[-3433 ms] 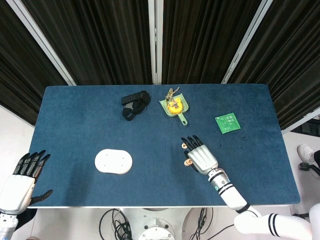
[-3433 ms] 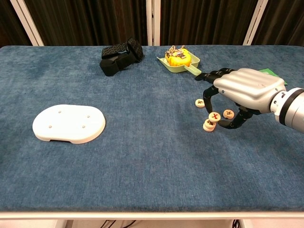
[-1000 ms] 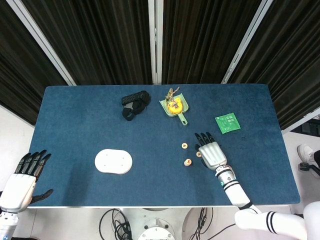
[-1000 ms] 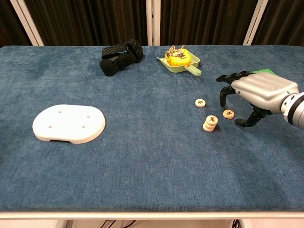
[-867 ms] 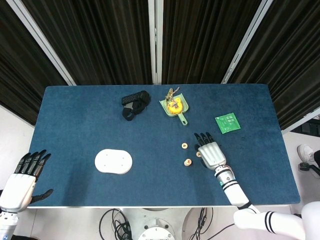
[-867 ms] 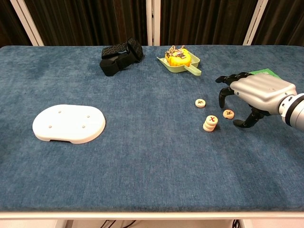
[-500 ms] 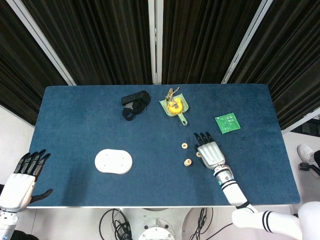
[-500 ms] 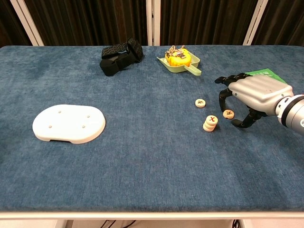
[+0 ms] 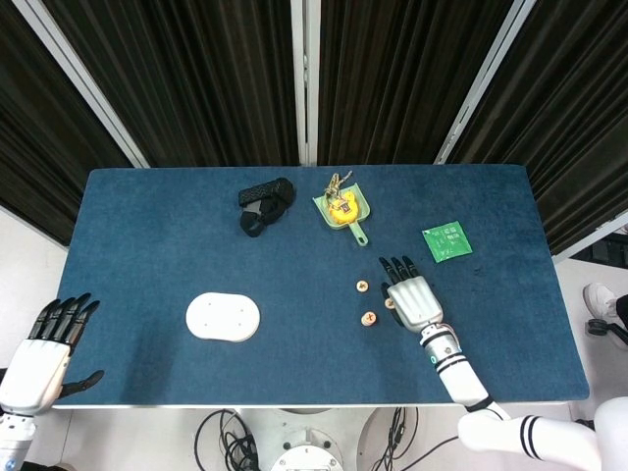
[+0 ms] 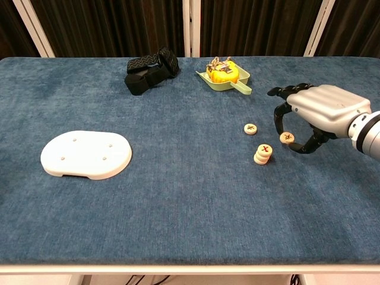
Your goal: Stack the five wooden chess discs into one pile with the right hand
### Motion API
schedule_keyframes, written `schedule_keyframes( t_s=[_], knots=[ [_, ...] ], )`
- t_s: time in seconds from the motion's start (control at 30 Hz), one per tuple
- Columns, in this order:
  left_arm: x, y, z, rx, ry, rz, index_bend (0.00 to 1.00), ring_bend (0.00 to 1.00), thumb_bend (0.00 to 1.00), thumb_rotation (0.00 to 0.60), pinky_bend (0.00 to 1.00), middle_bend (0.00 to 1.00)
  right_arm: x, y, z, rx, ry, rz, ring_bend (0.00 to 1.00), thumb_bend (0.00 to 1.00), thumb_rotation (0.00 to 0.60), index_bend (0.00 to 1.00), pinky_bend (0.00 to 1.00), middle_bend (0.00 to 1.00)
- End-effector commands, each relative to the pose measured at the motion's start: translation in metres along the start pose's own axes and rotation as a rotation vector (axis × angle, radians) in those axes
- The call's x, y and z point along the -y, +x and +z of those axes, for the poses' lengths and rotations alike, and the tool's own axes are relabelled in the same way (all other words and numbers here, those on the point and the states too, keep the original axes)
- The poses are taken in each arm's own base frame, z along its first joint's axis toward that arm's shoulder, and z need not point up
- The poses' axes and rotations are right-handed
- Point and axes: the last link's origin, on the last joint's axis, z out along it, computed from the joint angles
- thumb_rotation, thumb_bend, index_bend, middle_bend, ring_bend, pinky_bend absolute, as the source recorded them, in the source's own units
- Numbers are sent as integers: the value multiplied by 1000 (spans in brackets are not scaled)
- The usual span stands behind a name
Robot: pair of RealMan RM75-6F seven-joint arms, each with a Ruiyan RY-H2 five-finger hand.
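A short pile of wooden discs (image 10: 263,154) with a red mark on top stands right of the table's middle; the head view shows the pile (image 9: 369,318) too. One single disc (image 10: 251,128) lies just behind it. My right hand (image 10: 323,110) hovers to the right of both, palm down, and pinches another disc (image 10: 287,138) between thumb and a finger, slightly above the cloth. In the head view this hand (image 9: 412,299) covers most of that disc (image 9: 389,302). My left hand (image 9: 44,355) hangs off the table's front left corner, fingers apart and empty.
A white oval plate (image 10: 86,153) sits at the left. At the back lie a black strap bundle (image 10: 151,70) and a green scoop with a yellow object (image 10: 224,75). A green card (image 9: 446,241) lies behind my right hand. Blue cloth (image 10: 178,208) covers the table.
My right hand moved right onto the loose disc beside the pile, closed thumb and finger on it and raised it slightly. The pile, the single disc and the left hand stayed put.
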Motion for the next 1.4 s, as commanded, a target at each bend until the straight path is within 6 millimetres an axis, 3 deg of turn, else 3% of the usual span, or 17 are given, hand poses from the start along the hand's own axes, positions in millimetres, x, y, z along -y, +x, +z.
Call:
schedule_keyframes(
  t_s=[0.03,0.2,0.37,1.4],
  knots=[
    [0,0,0,0,-1,0,0,0,60,600,0,0,5,15,-7,-13,47,15,0,267,600,505,0,30],
    [-1,0,0,-3,0,2,0,0,60,600,0,0,17,24,-16,-7,117,14,0,256,600,506,0,30],
    [-1,0,0,-1,-2,4,0,0,60,600,0,0,26,21,-20,4,143,-2,0,256,600,504,0,30],
    [0,2,-1,-9,2,-3,0,0,59,600,0,0,33,11,-11,28,123,-6,0,256,600,491,0,26]
  ],
)
